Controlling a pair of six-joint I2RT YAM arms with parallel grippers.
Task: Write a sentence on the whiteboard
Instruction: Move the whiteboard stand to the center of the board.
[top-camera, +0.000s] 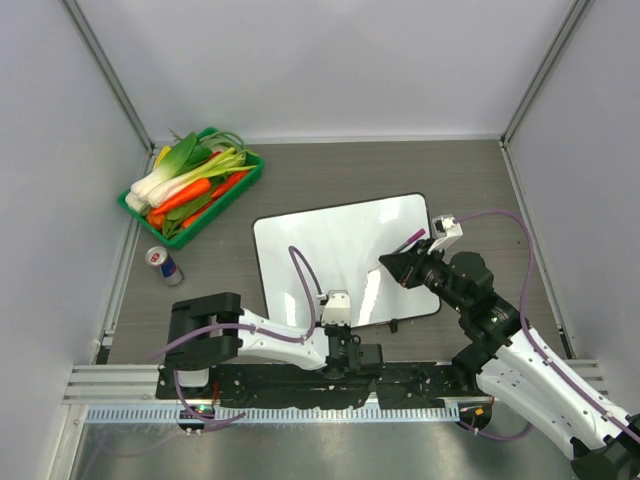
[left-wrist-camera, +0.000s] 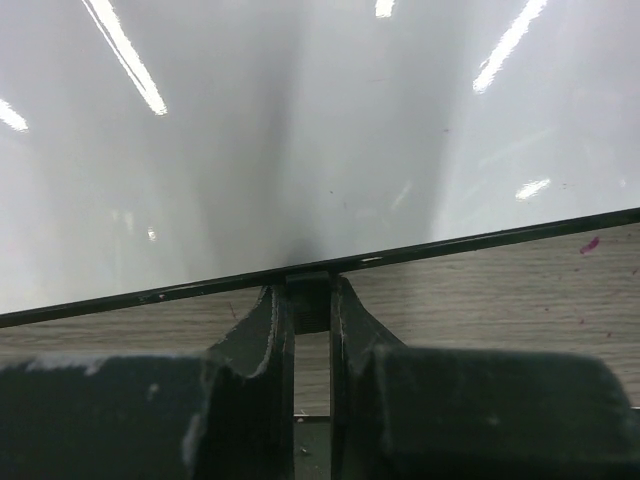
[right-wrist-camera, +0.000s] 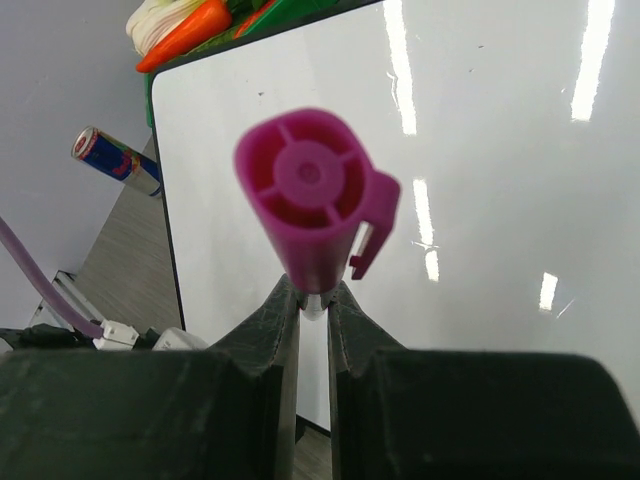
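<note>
on the grey table (top-camera: 480, 180) the board (top-camera: 330, 240) lies blank near the near edge. left gripper (left-wrist-camera: 308, 292) pinches its clip (left-wrist-camera: 308, 308), right gripper (right-wrist-camera: 313, 295) pinches a marker (right-wrist-camera: 310, 190). best to hold the board steady and press lightly.

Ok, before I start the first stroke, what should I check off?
1. right gripper holds the marker: ok.
2. marker tip uncapped: cannot tell, only its clipped end shows.
3. left gripper pinches the clip on the near edge of the whiteboard: ok.
4. whiteboard blank, nothing written yet: ok.
5. tip touching the board: cannot tell.
6. can and vegetable tray off the board: ok.
</note>
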